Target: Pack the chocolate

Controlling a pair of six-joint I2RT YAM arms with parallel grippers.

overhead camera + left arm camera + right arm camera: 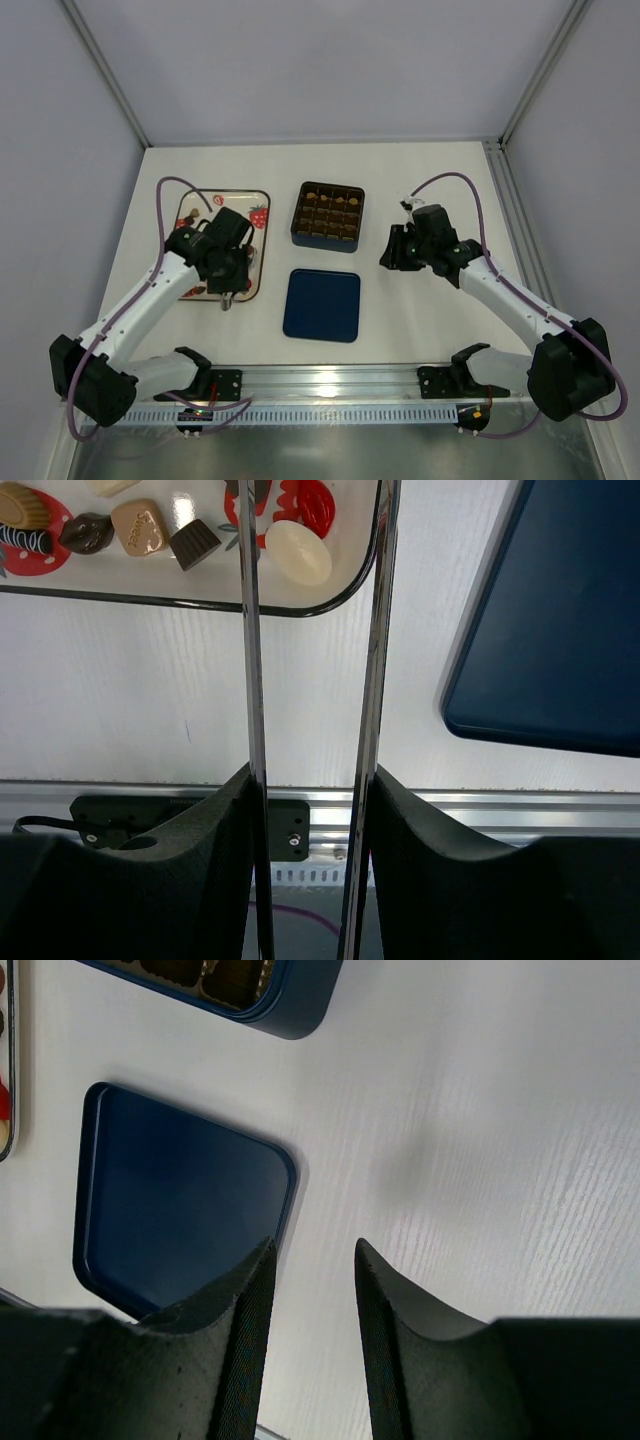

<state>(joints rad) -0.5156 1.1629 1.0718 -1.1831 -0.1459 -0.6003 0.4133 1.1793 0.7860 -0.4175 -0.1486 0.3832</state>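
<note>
- Far left in the top view, the tray (236,196) with red strawberry prints lies on the table (420,180), at 9 o'clock from the box.
- The left gripper (228,292) hangs over the tray's near edge, at its 6 o'clock side, pointing down.
- The left wrist view shows its two thin metal blades (250,680) running parallel with a gap between them. The claw is apart and there's nothing in the gap.
- And there's the chocolate (195,543), loose on the tray at 12 o'clock in that wrist view. A dark brown piece lies beside a tan piece (138,525), and a cream oval piece (298,552) sits just inside the tray's rounded corner.
- Moving to the centre, the dark-blue lid (322,305) lies flat at 6 o'clock from the box, apart from it and from the tray.
- The box (326,241) is open, its brown grid insert facing up. The cells look empty.
- Over on the right, the right gripper (388,250) hovers at 4 o'clock from the box, above bare table.
- Its two dark fingers (250,1310) stand parted and carry nothing, with the lid's corner just to their left.
</note>
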